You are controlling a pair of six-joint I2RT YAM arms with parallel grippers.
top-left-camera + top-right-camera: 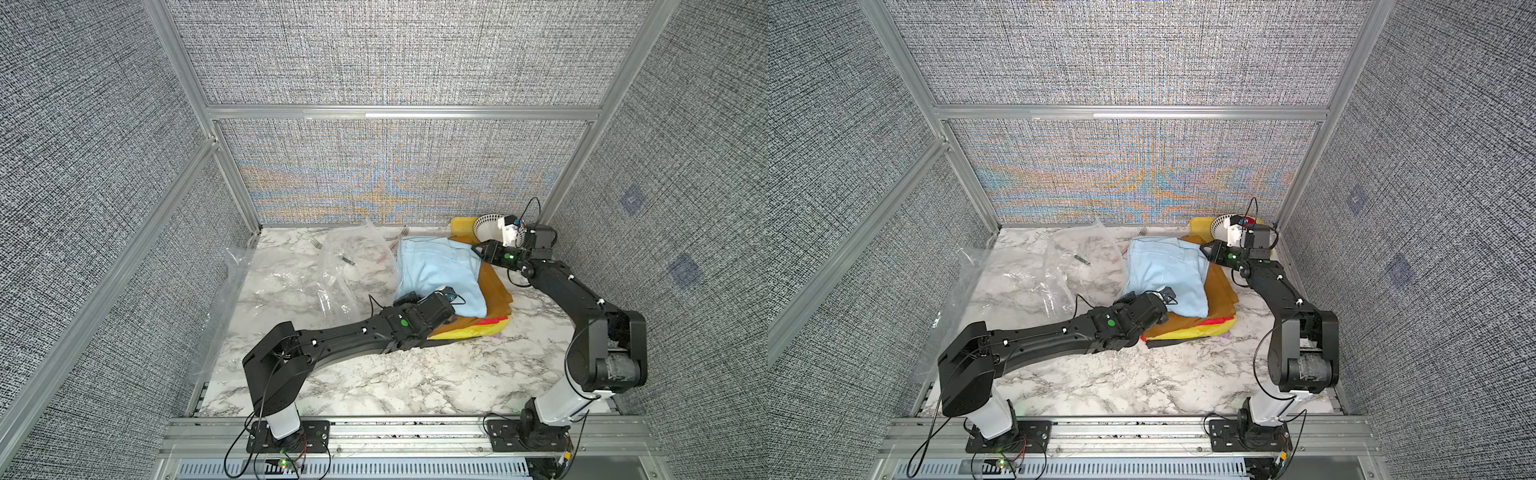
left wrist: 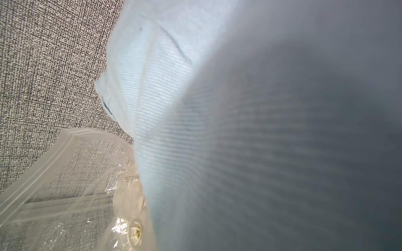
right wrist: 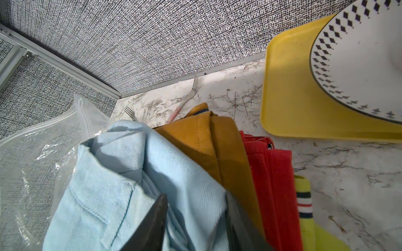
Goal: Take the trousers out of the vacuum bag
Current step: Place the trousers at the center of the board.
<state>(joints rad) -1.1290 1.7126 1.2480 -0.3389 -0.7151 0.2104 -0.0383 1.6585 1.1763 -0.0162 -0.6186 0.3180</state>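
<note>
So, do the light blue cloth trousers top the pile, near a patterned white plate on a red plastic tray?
The right wrist view shows a yellow plastic tray, not red, under the patterned white plate; the light blue cloth trousers top the pile.

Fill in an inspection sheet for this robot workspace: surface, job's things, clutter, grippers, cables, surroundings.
Surface: marble-look table.
Job's things: light blue trousers top a pile of orange trousers, red trousers and yellow trousers; vacuum bag lies crumpled beside it.
Clutter: two forks; yellow tray holding a plate.
Grippers: left gripper on the light blue trousers; right gripper astride a fold of them; grips unclear.
Cables: black cables loop at the arm bases.
Surroundings: grey woven wall panels, metal framing.
</note>
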